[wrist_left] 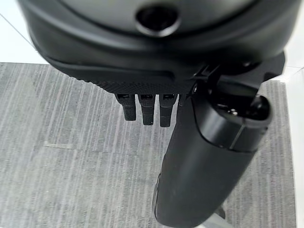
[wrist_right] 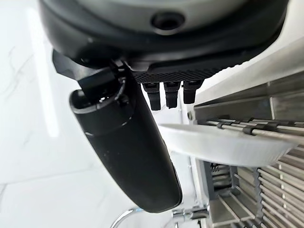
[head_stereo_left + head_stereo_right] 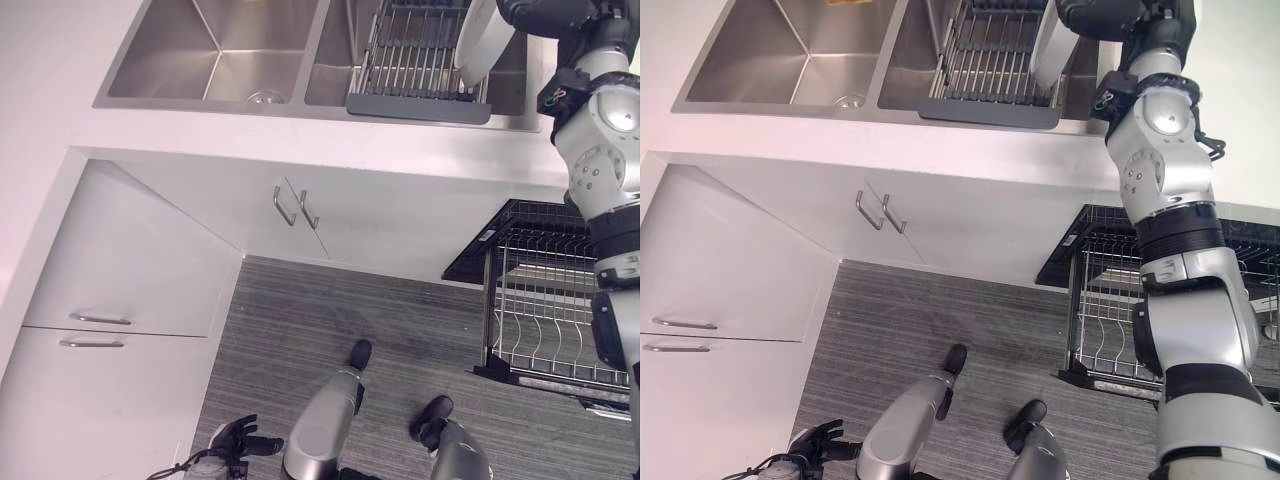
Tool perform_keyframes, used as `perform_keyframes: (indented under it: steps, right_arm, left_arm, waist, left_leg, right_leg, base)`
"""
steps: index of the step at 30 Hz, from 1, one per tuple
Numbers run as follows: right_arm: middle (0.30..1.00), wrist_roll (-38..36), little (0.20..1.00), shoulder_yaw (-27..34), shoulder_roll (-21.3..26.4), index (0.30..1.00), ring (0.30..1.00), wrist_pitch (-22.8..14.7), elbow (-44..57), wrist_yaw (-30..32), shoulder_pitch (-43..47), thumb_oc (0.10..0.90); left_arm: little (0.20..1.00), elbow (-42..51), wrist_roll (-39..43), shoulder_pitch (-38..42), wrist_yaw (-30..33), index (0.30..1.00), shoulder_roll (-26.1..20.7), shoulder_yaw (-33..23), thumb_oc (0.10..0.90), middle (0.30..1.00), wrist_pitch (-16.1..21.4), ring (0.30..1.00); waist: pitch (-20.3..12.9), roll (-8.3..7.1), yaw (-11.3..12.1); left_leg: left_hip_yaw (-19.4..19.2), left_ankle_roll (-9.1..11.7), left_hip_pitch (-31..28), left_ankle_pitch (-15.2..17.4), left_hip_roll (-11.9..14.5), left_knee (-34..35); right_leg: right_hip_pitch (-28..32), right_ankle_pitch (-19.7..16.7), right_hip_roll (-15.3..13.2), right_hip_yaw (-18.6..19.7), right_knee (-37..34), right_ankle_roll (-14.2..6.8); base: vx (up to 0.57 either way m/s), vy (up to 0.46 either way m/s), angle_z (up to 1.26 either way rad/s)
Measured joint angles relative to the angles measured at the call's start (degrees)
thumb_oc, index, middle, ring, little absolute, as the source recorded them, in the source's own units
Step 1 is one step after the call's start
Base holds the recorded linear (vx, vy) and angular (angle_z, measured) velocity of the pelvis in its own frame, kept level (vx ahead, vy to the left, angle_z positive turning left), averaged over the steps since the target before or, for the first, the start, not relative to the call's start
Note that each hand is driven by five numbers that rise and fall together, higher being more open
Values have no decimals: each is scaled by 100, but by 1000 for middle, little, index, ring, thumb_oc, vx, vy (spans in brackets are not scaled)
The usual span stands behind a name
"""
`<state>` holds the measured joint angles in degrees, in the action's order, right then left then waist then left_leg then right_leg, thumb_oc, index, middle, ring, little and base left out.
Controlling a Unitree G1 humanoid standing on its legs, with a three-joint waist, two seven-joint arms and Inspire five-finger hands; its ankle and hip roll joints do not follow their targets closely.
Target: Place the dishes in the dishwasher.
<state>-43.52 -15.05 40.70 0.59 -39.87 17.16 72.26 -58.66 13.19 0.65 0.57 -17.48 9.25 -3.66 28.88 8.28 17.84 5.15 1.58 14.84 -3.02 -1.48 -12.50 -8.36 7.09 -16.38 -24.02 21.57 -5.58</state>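
Left hand point(image 3: 232, 437) hangs low over the floor, fingers loosely spread; pulled-out dishwasher rack point(image 3: 548, 300) holds no visible dishes; farther off, right hand point(image 3: 1095, 17) is open beside a white plate point(image 3: 482, 40) over the sink's drying rack point(image 3: 418, 60).

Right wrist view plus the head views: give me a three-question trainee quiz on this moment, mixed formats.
1. True or false: the right hand is at a white plate standing in the sink's drying rack.
2. Multiple choice: where is the dishwasher rack? A) on the counter B) pulled out low on the robot's right C) in the left sink basin
3. Fill in: the left hand hangs low above the grey ____.

Key: 1 true; 2 B; 3 floor.
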Motion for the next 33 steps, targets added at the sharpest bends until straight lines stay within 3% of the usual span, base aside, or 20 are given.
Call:
perform_keyframes:
  steps: [29,30,31,33]
  right_arm:
    - [900,12,900,-41,76,900,900,65,-169,-231,137,800]
    - [495,19,495,-41,77,495,495,64,-196,-230,139,530]
    - [300,24,300,-41,76,300,300,64,-220,-230,145,400]
    - [300,32,300,-45,76,300,300,60,-381,-230,201,400]
  left_arm:
    - [900,17,3,-260,-143,900,-164,-63,800,900,-15,900]
    - [900,17,2,-280,-143,900,-164,-63,800,900,-16,900]
    - [900,17,1,-286,-143,900,-164,-63,800,900,-16,900]
    - [900,16,-2,-293,-153,900,-164,-63,800,900,-15,900]
  waist:
    - [-6,9,176]
    - [-6,9,180]
    - [-6,9,180]
    - [-7,11,183]
  left_leg:
    - [93,-88,-117,76,-191,-12]
    - [91,-88,-118,76,-192,-12]
    - [91,-88,-118,76,-193,-12]
    - [92,-88,-116,76,-193,-12]
  right_leg:
    - [287,2,-160,-168,-153,-131]
    - [288,3,-160,-168,-159,-132]
    - [288,3,-159,-168,-160,-133]
    - [285,5,-159,-168,-161,-135]
  base:
    - [39,20,3]
    - [31,0,-1]
    - [0,0,0]
    - [0,0,0]
